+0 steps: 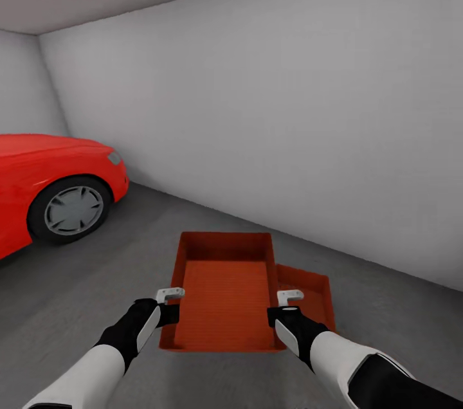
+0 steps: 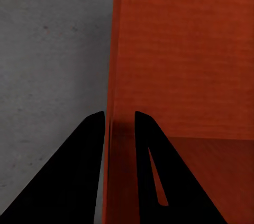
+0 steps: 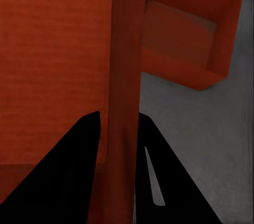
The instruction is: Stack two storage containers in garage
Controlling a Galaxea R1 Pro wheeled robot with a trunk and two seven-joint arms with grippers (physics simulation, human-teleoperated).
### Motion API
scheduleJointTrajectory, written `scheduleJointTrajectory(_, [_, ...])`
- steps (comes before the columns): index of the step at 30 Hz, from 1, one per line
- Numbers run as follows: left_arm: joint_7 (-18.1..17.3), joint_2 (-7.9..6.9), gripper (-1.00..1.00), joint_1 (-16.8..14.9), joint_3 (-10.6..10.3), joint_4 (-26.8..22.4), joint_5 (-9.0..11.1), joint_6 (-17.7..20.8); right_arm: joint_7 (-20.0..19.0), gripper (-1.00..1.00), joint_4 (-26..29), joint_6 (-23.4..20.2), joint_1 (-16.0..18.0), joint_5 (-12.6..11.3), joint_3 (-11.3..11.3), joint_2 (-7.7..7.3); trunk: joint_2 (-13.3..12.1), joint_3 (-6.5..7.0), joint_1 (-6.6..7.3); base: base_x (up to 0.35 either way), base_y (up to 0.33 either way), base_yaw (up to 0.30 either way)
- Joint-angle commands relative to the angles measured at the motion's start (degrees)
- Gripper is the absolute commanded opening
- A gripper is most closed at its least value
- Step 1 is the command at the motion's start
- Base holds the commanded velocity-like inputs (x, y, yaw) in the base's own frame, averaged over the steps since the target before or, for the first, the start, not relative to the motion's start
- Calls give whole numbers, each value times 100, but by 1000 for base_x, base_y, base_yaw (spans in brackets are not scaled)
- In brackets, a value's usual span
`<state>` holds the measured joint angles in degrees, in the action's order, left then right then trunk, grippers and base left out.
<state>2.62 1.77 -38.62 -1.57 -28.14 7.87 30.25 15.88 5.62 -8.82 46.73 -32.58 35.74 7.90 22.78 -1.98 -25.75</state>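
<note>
Garage: grey-white wall (image 1: 289,107), dark concrete floor (image 1: 96,280), red car (image 1: 45,184) at the robot's left.

Left hand (image 1: 171,306) is nearly closed, its fingers (image 2: 79,171) astride the left side wall of the upper storage container (image 1: 225,293), one finger outside and one inside the bin. The wall fills the narrow gap between them.

Right hand (image 1: 288,305) is set likewise: fingers (image 3: 74,166) pinch the same container's right side wall, closed down to the wall's thickness.

The upper container is carried between both hands, open top up, roughly level, above the floor.

The second storage container (image 1: 315,296) lies on the floor, below and to the right of the held one, partly hidden by it, skewed against it. I cannot tell whether the two touch.
</note>
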Motion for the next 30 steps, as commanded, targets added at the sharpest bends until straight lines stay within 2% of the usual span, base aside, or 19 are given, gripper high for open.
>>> scheduleJointTrajectory(1, [125,-1,-100,-2,-28,-26,-206,42,46,-100,-18,-41,4,-71,126,1,14,-14,-4,0,0,-286])
scheduleJointTrajectory(30, [122,8,-100,-1,-28,-13,-215,42,46,-100,-18,-42,6,-73,126,-8,14,-14,-4,4,0,-286])
